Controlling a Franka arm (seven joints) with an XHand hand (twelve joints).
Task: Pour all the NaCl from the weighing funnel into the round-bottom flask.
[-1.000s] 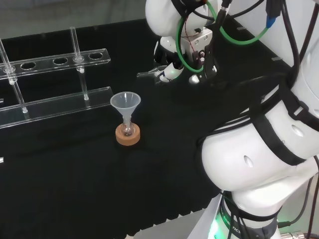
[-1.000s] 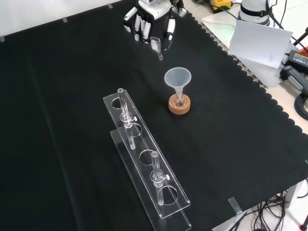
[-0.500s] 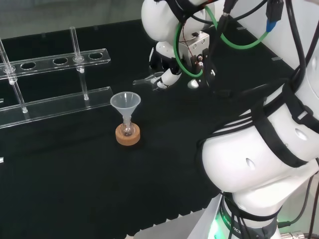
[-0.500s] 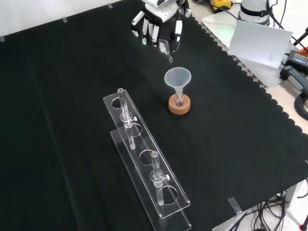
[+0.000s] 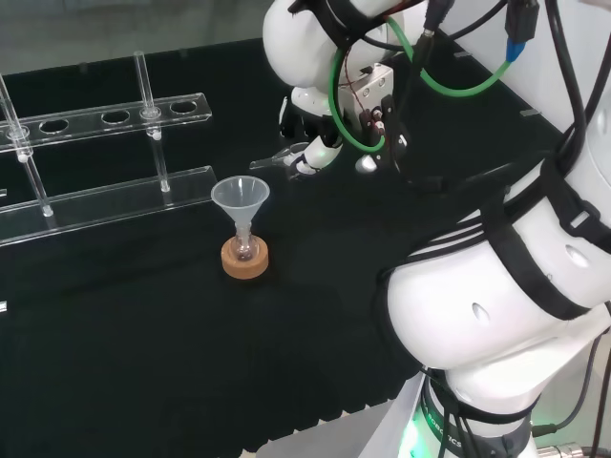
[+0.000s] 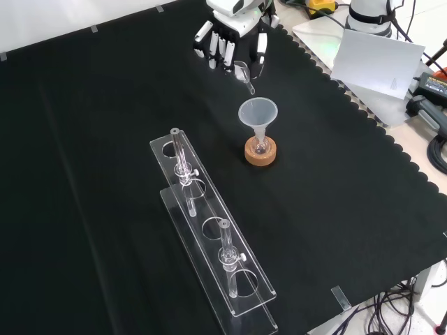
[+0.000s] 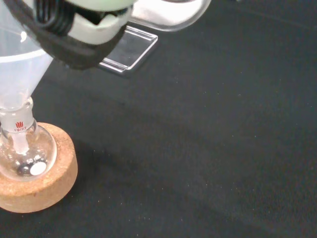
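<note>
Weighing funnel (image 6: 244, 72) sits pinched in your hand (image 6: 230, 43), fingers curled round it, spout aimed down toward the plastic funnel (image 6: 258, 113), short of its rim. That funnel stands in the round-bottom flask (image 7: 21, 148) on the cork ring (image 6: 260, 151), right of the tube rack (image 6: 209, 237) in the front view.

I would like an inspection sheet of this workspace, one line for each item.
Surface: black cloth, flat.
Job's things: round-bottom flask upright on cork ring, plastic funnel in its neck; weighing funnel in the hand, spout near the plastic funnel's rim, not over it in the head view.
Clutter: clear tube rack with glass tubes.
Hand: hand curled round the weighing funnel.
Cables: green and black cables on the arm.
Surroundings: white sheet and gear beyond the cloth's edge.
</note>
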